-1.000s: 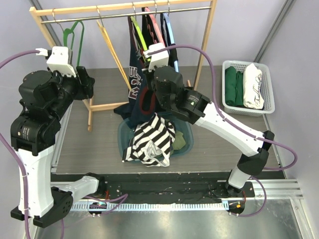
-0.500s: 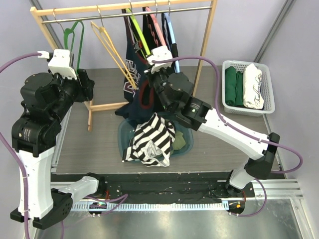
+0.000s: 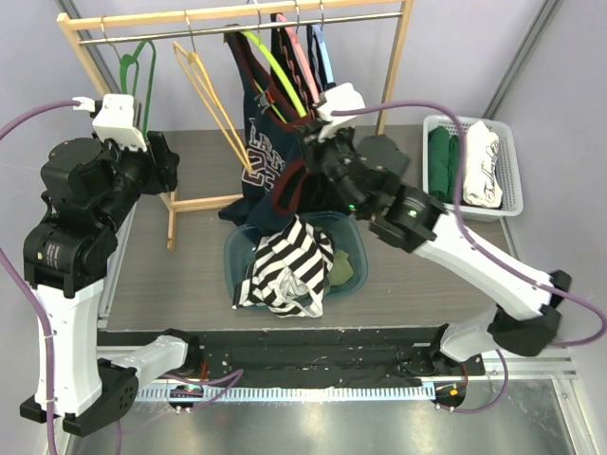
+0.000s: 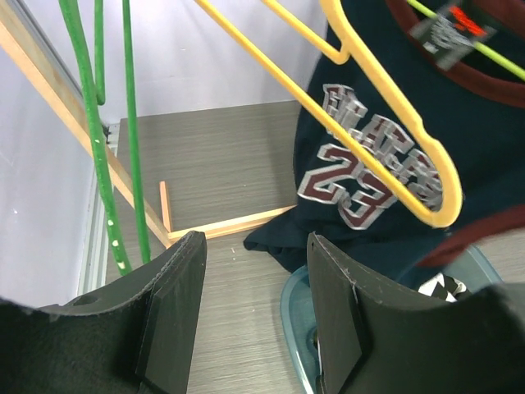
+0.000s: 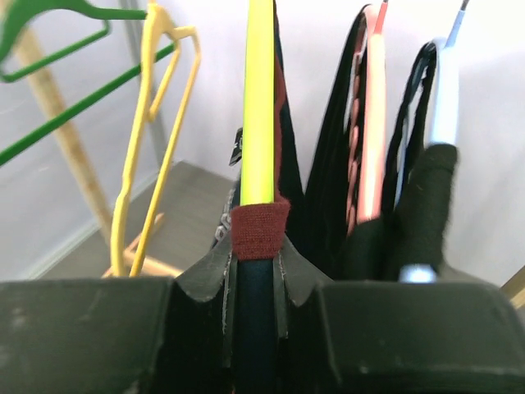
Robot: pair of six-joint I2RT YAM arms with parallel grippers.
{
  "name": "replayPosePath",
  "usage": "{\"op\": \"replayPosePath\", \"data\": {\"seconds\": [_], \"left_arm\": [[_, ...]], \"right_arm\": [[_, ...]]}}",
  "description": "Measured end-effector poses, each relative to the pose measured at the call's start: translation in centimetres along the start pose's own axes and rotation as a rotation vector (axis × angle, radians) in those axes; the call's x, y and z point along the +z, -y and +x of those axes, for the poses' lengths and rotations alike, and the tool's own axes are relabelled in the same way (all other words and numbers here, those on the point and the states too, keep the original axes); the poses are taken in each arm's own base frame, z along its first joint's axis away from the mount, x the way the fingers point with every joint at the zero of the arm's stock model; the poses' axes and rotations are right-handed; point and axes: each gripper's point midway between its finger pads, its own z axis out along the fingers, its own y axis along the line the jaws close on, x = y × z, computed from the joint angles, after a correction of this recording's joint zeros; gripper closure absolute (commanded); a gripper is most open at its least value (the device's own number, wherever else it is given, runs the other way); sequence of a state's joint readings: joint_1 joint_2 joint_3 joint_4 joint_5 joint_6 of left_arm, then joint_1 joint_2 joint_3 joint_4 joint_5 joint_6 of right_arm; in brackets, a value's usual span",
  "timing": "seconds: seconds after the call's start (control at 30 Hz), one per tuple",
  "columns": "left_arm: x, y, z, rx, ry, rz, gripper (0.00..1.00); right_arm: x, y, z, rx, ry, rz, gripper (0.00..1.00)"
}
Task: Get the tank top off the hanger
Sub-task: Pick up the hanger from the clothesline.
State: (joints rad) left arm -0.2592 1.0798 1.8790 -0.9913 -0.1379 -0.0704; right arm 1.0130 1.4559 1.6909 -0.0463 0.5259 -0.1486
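Observation:
A navy tank top (image 3: pixel 261 161) with maroon trim and printed lettering hangs on a lime-green hanger (image 3: pixel 280 71) from the wooden rack (image 3: pixel 237 14). My right gripper (image 3: pixel 311 128) is shut on the tank top's maroon-edged shoulder strap (image 5: pixel 259 230), right where it wraps the lime hanger's arm (image 5: pixel 258 98). The top's lower hem droops towards the basin. My left gripper (image 4: pixel 254 304) hangs open and empty left of the tank top (image 4: pixel 361 180), above the table. In the top view it (image 3: pixel 163 156) sits by the rack's left post.
An empty yellow hanger (image 3: pixel 204 90) and a green hanger (image 3: pixel 142 62) hang left of the tank top. Dark garments on pink and blue hangers (image 3: pixel 308 47) hang to its right. A teal basin (image 3: pixel 346 270) holds a striped garment (image 3: pixel 289 270). A white basket (image 3: pixel 507 166) of folded clothes stands at right.
My right arm has swung to the right with the strap, tilting the lime hanger and spreading the tank top. The yellow hanger still slants towards the tank top. The left arm has not moved.

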Motion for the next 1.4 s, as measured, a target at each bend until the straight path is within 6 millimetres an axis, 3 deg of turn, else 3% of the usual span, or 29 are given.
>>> {"op": "replayPosePath", "data": {"seconds": [0.3,0.4,0.6,0.93,1.03,1.23,1.4], "left_arm": [[0.6,0.1,0.1,-0.002,-0.011,0.001,0.44],[0.7,0.1,0.0,-0.004,-0.011,0.000,0.44],[0.6,0.1,-0.2,-0.005,-0.005,0.004,0.44],[1.2,0.2,0.0,-0.006,-0.018,0.004,0.44],[1.2,0.2,0.0,-0.006,-0.020,0.003,0.44],[1.3,0.2,0.0,-0.006,-0.021,0.003,0.44],[1.3,0.3,0.0,-0.006,-0.020,0.006,0.44]], "right_arm": [[-9.2,2.0,-4.6,0.160,-0.008,-0.174,0.99],[-10.7,2.3,-5.3,0.185,-0.005,-0.205,0.99],[-13.3,2.3,-6.6,0.194,-0.005,-0.289,0.99],[-18.0,3.4,-14.8,0.246,0.188,-0.415,0.99],[-19.1,3.9,-16.4,0.250,0.233,-0.434,0.99],[-20.5,4.3,-17.4,0.255,0.267,-0.456,0.99],[-20.6,4.1,-16.8,0.249,0.250,-0.467,0.99]]}}
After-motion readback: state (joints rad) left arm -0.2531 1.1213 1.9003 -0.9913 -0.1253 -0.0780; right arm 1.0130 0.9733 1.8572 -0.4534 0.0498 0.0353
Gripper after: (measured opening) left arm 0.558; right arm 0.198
